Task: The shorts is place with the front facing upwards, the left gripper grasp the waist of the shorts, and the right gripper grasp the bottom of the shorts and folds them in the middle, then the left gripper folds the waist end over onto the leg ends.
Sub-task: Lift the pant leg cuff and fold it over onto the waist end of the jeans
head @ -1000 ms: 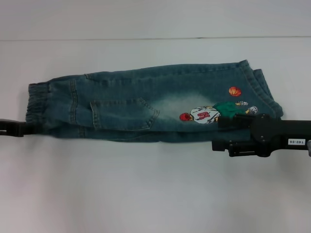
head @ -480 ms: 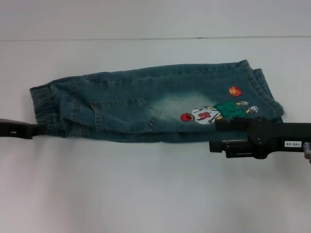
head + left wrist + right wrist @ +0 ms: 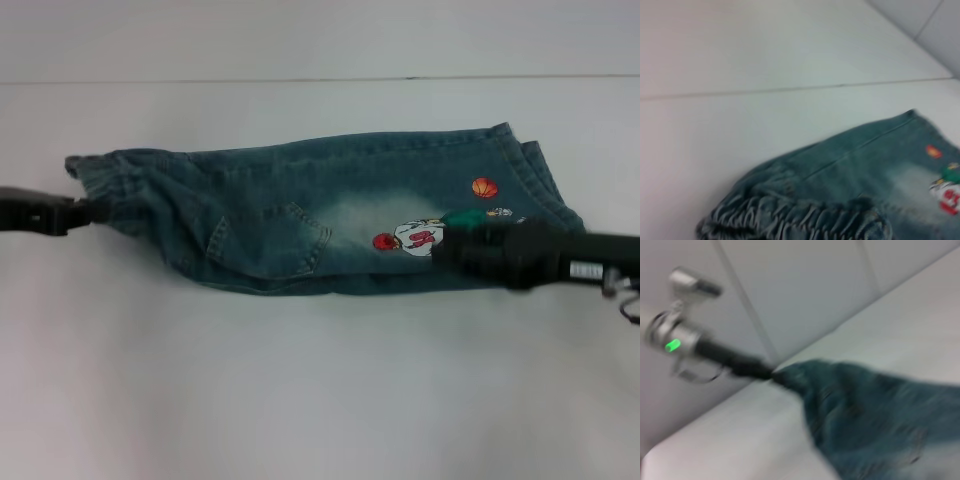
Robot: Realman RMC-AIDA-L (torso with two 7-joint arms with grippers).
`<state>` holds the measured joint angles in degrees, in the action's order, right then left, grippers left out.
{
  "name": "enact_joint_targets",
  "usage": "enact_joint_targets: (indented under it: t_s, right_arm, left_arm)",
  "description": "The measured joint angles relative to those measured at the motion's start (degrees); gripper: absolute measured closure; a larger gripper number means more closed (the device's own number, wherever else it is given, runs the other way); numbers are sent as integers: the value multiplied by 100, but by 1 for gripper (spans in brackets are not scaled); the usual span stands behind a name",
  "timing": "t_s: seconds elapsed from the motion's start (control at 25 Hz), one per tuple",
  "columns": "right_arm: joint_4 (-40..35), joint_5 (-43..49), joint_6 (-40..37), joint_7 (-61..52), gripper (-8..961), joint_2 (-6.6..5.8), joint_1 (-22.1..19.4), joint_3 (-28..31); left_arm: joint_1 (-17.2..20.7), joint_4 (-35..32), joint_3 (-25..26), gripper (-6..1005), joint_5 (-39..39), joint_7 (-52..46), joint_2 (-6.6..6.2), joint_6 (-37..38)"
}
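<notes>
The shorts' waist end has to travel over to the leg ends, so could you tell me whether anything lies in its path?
The right end effector does. The left end effector holds the waist of the shorts; the right end effector sits at the leg ends.

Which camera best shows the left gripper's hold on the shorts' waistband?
The head view: the left gripper pinches the waistband of the shorts. The right wrist view shows that gripper blurred; the left wrist view shows gathered elastic.
</notes>
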<state>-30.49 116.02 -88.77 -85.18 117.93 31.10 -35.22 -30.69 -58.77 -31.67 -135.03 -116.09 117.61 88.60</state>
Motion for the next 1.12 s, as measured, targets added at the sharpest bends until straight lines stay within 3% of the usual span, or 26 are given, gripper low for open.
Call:
enact_joint_targets:
  t_s: [0.16, 0.4, 0.52, 0.72, 1.12]
  right_arm:
    - [532, -887, 543, 243, 450, 31, 22, 272]
    - [1326, -1867, 1768, 1142, 587, 205, 324, 255]
    - [1984, -2307, 2277, 1758, 818, 215, 608, 289]
    - [2923, -3068, 2937, 2797, 954, 273, 1054, 318]
    - [4026, -2963, 3704, 3441, 955, 349, 2007, 295]
  left_arm:
    - [-170, -160, 3, 952, 343, -30, -25, 329]
    - [-637, -178, -5, 939, 1002, -106, -139, 718]
    - [-921, -161, -32, 933, 1255, -191, -175, 801]
    - [-1324, -134, -109, 922, 1468, -210, -155, 834]
    - [-1728, -131, -366, 901, 1575, -308, -101, 851]
